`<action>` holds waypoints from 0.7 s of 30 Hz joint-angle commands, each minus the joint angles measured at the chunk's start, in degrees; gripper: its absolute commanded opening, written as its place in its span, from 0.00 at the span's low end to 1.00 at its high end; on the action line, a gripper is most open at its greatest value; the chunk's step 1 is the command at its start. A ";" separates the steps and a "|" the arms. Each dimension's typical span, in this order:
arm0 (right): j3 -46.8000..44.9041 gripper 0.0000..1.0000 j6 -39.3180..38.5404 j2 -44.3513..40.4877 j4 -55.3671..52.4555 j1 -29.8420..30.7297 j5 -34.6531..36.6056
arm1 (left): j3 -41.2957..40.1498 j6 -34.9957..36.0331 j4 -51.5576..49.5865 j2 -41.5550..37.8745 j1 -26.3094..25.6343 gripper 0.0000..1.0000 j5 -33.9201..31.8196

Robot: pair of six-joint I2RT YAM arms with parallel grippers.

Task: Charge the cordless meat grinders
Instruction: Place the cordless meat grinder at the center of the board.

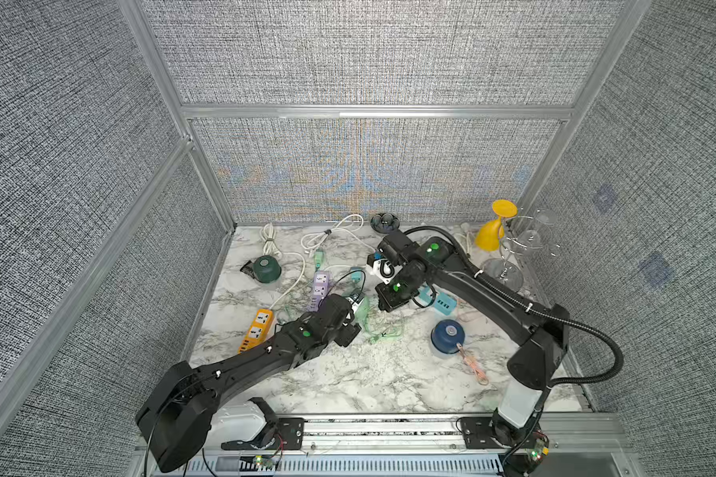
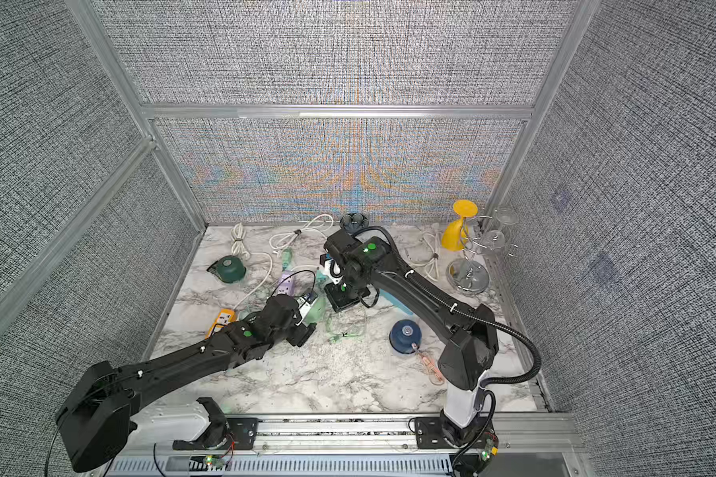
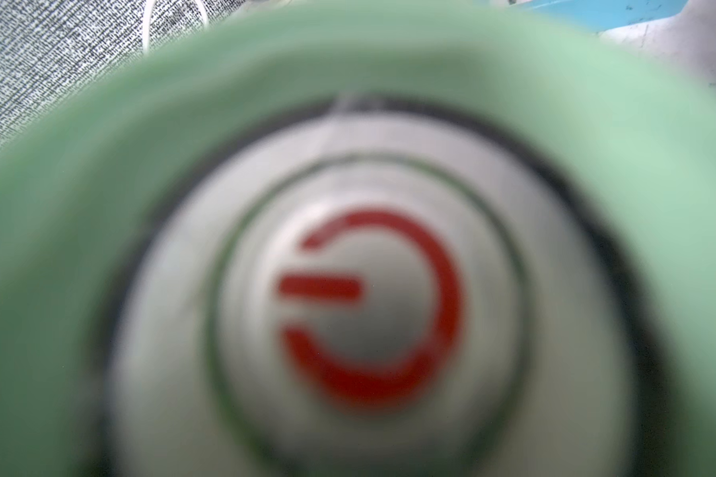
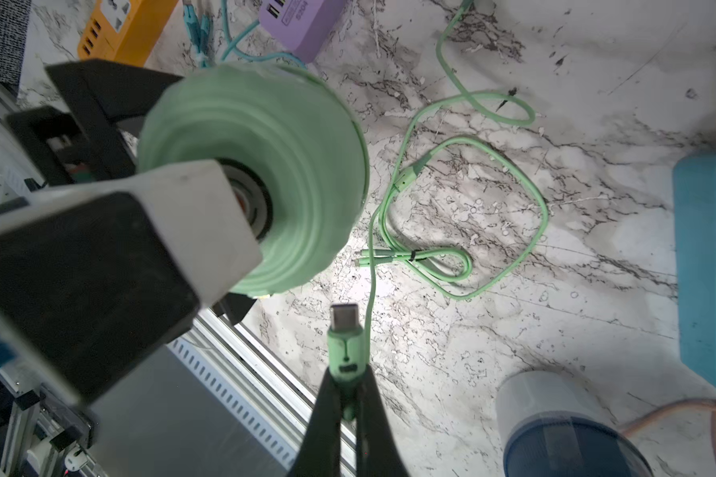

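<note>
Above the middle of the desk (image 1: 348, 380), the left claw (image 1: 357, 303) is gripping the mint green grinder (image 4: 265, 177), jaws spread wide across its dome, holding it raised and tipped on its side. The right claw (image 4: 346, 392) is pinching the plug (image 4: 345, 330) of the mint cable (image 4: 513, 186), metal tip pointing at the grinder's lower edge, just short of it. Plugging in this unit appears to be the step in hand. The next move is calling for fine alignment with a port not visible here. The dark green grinder (image 1: 267, 268) and navy grinder (image 1: 447, 334) are resting on the marble-patterned top among power strips (image 1: 321, 287). Grey woven panels (image 1: 368, 53) are enclosing three sides.
</note>
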 commanded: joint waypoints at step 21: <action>-9.25 0.00 1.80 -5.20 3.90 -2.28 -0.71 | -21.19 -29.16 32.09 4.51 -4.28 0.63 -12.23</action>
